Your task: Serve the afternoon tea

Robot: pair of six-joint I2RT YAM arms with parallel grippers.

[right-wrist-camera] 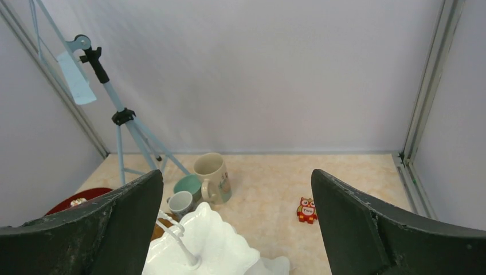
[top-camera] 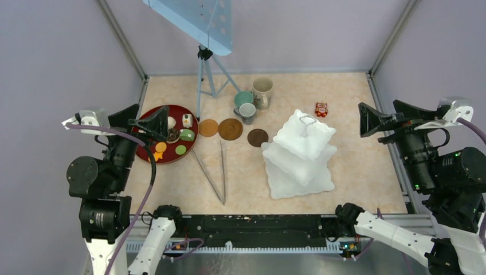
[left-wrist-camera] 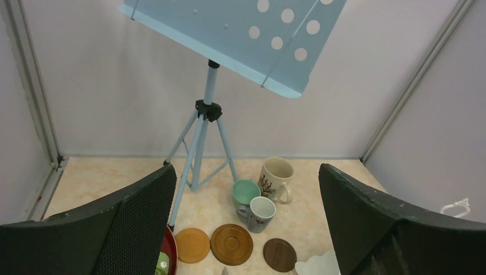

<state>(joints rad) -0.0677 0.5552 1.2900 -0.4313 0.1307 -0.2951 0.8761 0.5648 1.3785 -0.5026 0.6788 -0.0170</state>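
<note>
Toy cakes point(top-camera: 172, 137) lie in the dark-red tray point(top-camera: 170, 157) at left; the white stand point(top-camera: 301, 152) sits right, mugs point(top-camera: 247, 110) behind the coasters point(top-camera: 230, 129). Left gripper point(top-camera: 150, 117) and right gripper point(top-camera: 381, 117) gape wide, holding nothing.

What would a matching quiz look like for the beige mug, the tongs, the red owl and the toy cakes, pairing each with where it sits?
1 beige mug
2 tongs
3 red owl
4 toy cakes

A on the dark-red tray
B alone, beyond the white stand
C next to the teal mug
D lying flat, nearer than the coasters

Pairs: 1-C, 2-D, 3-B, 4-A
</note>
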